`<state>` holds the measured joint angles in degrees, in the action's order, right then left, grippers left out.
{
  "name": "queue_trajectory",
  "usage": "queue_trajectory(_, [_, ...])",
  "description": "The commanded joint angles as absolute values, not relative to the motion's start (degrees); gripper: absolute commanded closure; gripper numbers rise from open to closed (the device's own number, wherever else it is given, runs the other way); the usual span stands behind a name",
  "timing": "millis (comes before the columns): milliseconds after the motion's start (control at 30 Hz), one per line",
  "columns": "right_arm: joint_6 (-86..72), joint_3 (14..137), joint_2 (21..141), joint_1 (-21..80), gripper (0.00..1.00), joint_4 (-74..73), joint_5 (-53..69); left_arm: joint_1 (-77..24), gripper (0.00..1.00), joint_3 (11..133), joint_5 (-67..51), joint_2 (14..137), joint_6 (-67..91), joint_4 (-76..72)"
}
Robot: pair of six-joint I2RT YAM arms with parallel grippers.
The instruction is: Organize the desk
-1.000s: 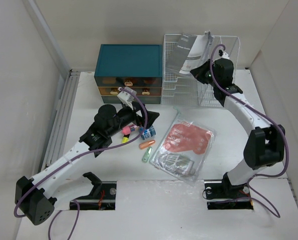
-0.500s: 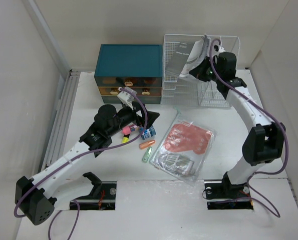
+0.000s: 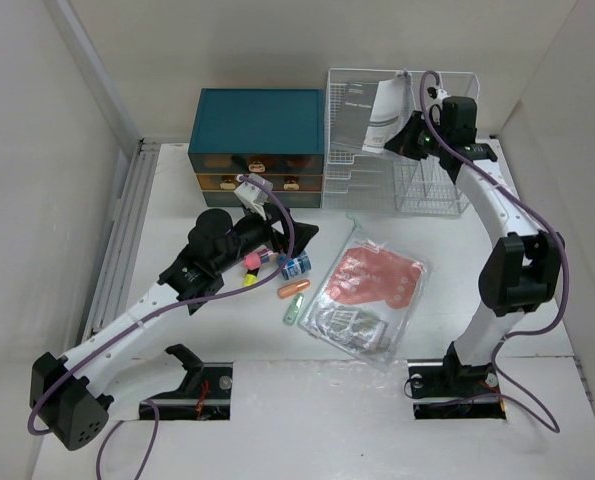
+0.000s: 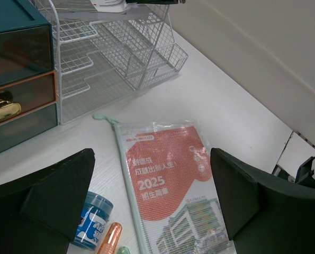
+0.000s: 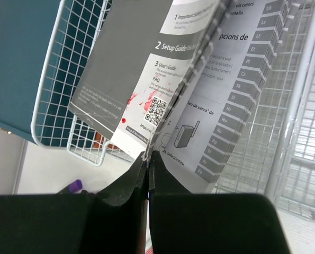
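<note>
Right gripper (image 5: 147, 159) is clamped on a folded paper leaflet (image 5: 136, 79), holding it just above the top of the white wire rack (image 3: 432, 195). Left gripper (image 4: 152, 201) has its jaws wide apart, raised and to the front-left of the rack. The desk (image 3: 167, 200) lies under the rack, carrying it.

- Booklet (image 5: 136, 69) in my right gripper (image 5: 147, 161): thin matt printed paper.
- Rack (image 4: 120, 58): white-coated metal wire, smooth.
- Drawer chest (image 3: 257, 120): glossy teal plastic.
- Pouch (image 4: 168, 174): clear, shiny, crinkled plastic.
- Desk (image 3: 307, 400): matt white, smooth.
</note>
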<state>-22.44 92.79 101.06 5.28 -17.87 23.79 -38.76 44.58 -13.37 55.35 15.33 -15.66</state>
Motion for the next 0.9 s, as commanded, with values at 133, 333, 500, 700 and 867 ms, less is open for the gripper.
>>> queue_trajectory(133, [-17.41, 98.61, 101.86, 5.01, 1.00, -20.21, 19.08, -38.50, 0.11, 44.38, -14.33, 53.88, 15.56, -19.34])
queue_trajectory(333, [-14.51, 102.74, 103.53, 5.01, 1.00, -24.43, 17.06, -38.50, 0.11, 44.38, -14.33, 53.88, 15.56, -19.34])
queue_trajectory(500, [-12.14, 103.27, 103.54, 5.01, 1.00, -26.27, 14.51, -38.50, 0.11, 44.38, -14.33, 53.88, 15.56, -19.34])
queue_trajectory(700, [-10.11, 104.41, 103.54, 5.01, 1.00, -27.42, 10.38, -38.50, 0.11, 44.38, -14.33, 53.88, 15.56, -19.34])
queue_trajectory(867, [-8.96, 104.41, 102.48, 5.01, 1.00, -27.42, 8.61, -38.50, 0.11, 44.38, -14.33, 53.88, 15.56, -19.34])
